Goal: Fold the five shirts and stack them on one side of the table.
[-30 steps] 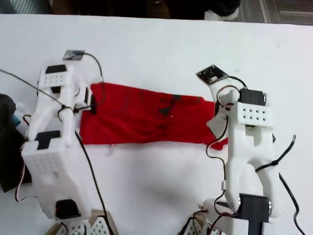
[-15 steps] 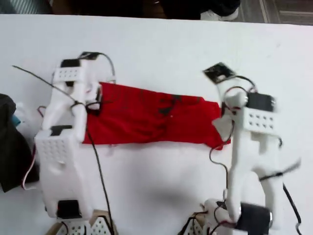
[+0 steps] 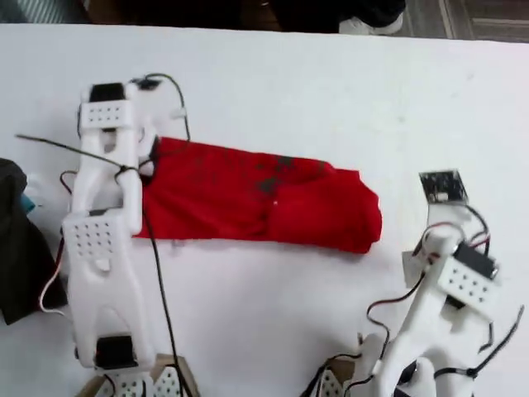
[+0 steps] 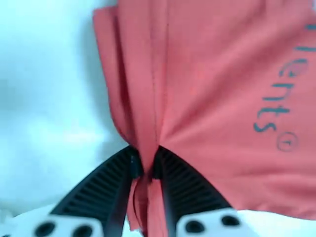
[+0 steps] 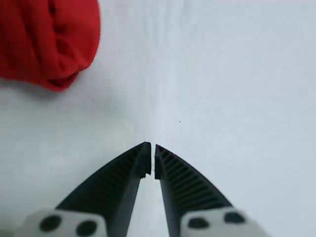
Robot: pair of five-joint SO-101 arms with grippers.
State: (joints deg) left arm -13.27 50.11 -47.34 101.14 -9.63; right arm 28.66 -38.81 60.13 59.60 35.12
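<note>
Item: red cloth shirt (image 3: 256,203), gathered into a long band with dark print near its middle.
Position: lies flat across the centre of the high view, on the white table (image 3: 331,91). Its right end is doubled over into a rounded bulge.
Left gripper (image 4: 146,165): clamped on the shirt (image 4: 207,74). A bunched pleat of red cloth is pinched between the black ribbed fingers (image 4: 177,182).
Left arm (image 3: 103,248): white, runs up the left side of the high view and meets the band's left end, where its gripper (image 3: 149,161) sits.
Right gripper (image 5: 149,160): closed, with its tips almost touching, nothing between them and bare table beneath.
Shirt in the right wrist view: the rounded end (image 5: 47,39) is in the upper left corner, apart from the fingers.
Right arm (image 3: 459,285): white, lower right of the high view, clear of the shirt.
Other: black bundle (image 3: 12,240) at the left edge of the high view; what it is cannot be told.
</note>
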